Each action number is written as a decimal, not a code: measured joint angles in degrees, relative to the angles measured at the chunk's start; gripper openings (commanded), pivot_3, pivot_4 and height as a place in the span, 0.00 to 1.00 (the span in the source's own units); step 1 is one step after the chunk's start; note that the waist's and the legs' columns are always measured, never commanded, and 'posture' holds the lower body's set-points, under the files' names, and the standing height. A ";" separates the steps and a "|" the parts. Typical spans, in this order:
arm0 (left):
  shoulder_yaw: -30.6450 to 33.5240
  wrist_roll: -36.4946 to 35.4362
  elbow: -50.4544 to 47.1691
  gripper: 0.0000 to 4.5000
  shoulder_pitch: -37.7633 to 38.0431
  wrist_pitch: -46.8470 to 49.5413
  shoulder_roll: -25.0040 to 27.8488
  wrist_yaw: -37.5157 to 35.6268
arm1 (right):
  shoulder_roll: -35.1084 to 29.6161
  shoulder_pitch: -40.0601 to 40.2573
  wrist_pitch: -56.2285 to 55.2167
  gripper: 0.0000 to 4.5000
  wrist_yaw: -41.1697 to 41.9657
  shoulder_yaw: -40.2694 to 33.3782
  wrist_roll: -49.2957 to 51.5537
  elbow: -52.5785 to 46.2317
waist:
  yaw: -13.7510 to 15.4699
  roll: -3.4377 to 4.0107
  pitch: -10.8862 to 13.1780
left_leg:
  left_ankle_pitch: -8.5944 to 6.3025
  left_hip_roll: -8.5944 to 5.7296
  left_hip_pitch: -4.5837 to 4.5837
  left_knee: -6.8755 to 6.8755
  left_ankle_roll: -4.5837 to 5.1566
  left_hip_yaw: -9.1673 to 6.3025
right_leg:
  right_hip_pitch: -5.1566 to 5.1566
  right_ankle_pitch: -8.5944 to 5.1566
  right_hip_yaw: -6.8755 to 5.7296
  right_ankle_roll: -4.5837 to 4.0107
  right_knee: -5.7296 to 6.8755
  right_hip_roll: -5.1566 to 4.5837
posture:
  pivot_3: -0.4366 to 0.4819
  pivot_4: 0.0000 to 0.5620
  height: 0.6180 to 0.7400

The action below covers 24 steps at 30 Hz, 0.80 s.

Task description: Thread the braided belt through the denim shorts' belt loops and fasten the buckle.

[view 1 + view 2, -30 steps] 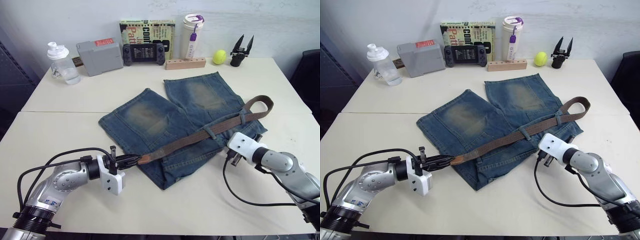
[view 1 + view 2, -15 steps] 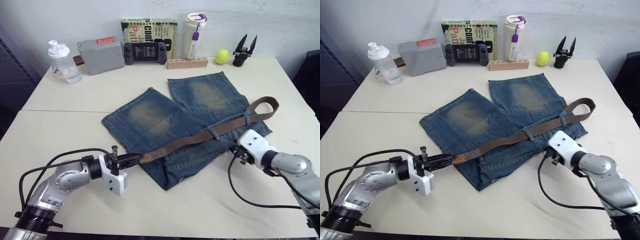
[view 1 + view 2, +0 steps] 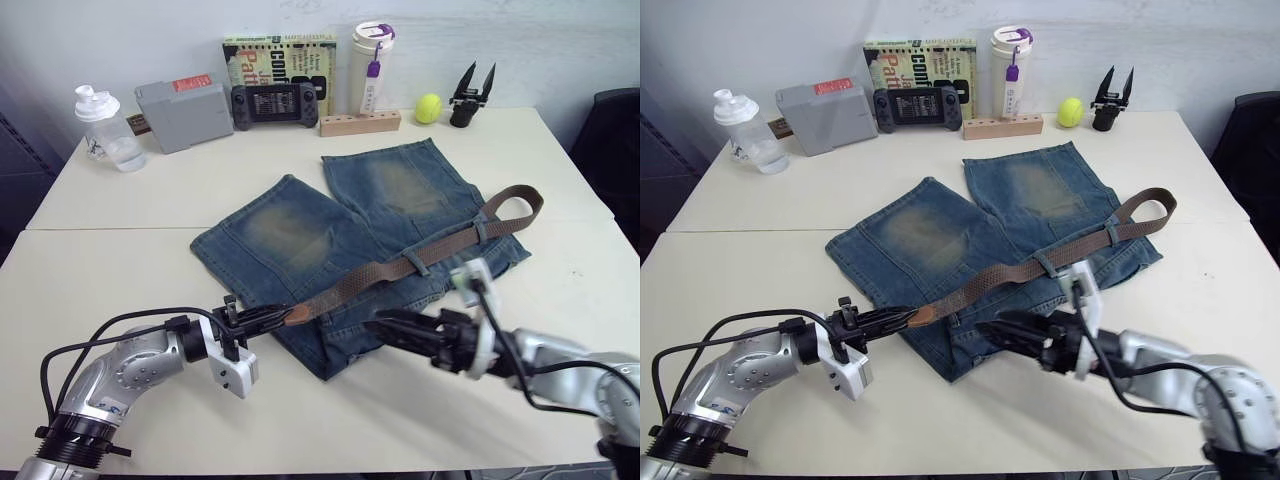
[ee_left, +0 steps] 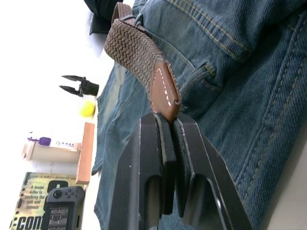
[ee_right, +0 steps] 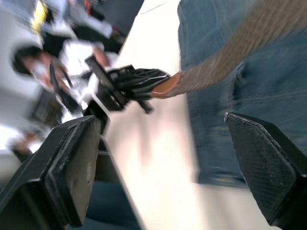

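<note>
The left gripper (image 3: 272,317) is clenched on the dark leather tip of the braided belt (image 3: 400,268), which runs away from its fingers across the waist of the denim shorts (image 3: 330,235) and under a belt loop (image 3: 419,265) to a bend at the far side. The right gripper (image 3: 992,329) hovers over the shorts beside that strap, fingers spread wide and empty. The weave looks limp and light — likely to sag and snag — so the stiffer tip seems the best hold.

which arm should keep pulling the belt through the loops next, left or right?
Left. The left gripper is already shut on the leather tip of the braided belt, beside the denim shorts. The right gripper is open and empty over the shorts, better placed to steady the cloth.
</note>
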 measured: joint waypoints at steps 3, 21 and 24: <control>0.02 0.60 -0.10 0.00 -0.27 -0.05 0.02 0.32 | 8.62 -0.55 -5.83 0.98 -9.05 3.42 1.46 1.27 | -0.02 0.01 0.00 | 0.01 0.02 0.01 -0.02 -0.01 -0.04 | -0.06 0.00 0.00 0.00 0.05 0.05 | 0.48 0.27 0.80; 0.71 1.33 -2.31 0.00 -0.10 1.20 0.18 1.06 | 16.59 -5.28 -13.29 0.01 -23.66 5.93 1.93 5.71 | -0.84 0.05 0.00 | 0.01 0.00 -0.35 -0.08 -0.02 -0.08 | -0.84 -0.02 0.43 -0.02 0.42 0.11 | 0.48 0.27 0.80; 0.68 0.15 -2.41 0.18 -0.07 1.74 -0.01 0.95 | 17.02 -5.57 -13.47 0.00 -23.63 5.75 1.79 5.71 | -1.28 0.05 0.00 | 0.01 0.00 -0.36 -0.09 -0.02 -0.09 | -0.84 -0.02 0.43 -0.02 0.42 0.10 | 0.48 0.27 0.80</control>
